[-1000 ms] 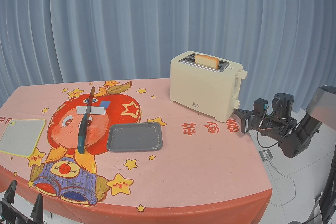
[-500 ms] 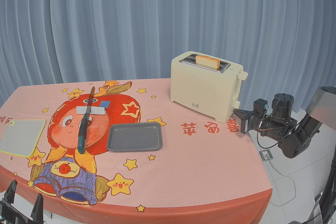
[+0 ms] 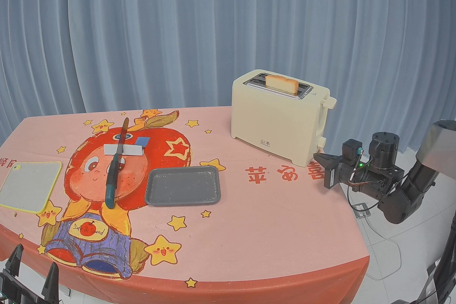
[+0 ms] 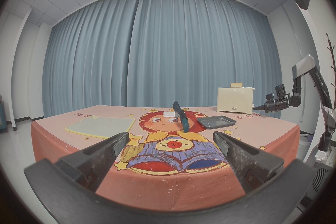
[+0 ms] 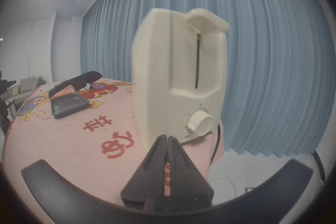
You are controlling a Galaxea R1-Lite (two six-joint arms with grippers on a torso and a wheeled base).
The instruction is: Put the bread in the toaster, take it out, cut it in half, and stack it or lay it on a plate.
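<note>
Plainly, the tabletop point(image 3: 266, 224) carries the toaster point(image 3: 278, 117) at its far right. That pale body stands just ahead of the tips of the right gripper point(image 3: 317, 156), whose fingers are pressed together with nothing between them. The left gripper point(image 4: 170, 137) hangs low off the near edge, well apart from all this, its fingers spread wide on nothing. The bread point(image 3: 281, 83) stands in a top slot, above and beyond the right fingers, its upper part proud of the slot. The lever point(image 5: 206, 20) sits at the top of its travel, well above the closed tips, and the knob point(image 5: 199, 122) lies just beside and ahead of them. I judge the step in hand to be pressing that lever down to start the toasting. To do it well, the closed tips should rise clear of the knob, come over the lever's tab and bear straight down along its track. A sideways shove would likely slide the toaster, and the tips could slip off the rounded tab. The bread stands on edge, crust upward. Its long axis lies level along the slot toward the lever end, roughly in line with the way the right fingers point.
</note>
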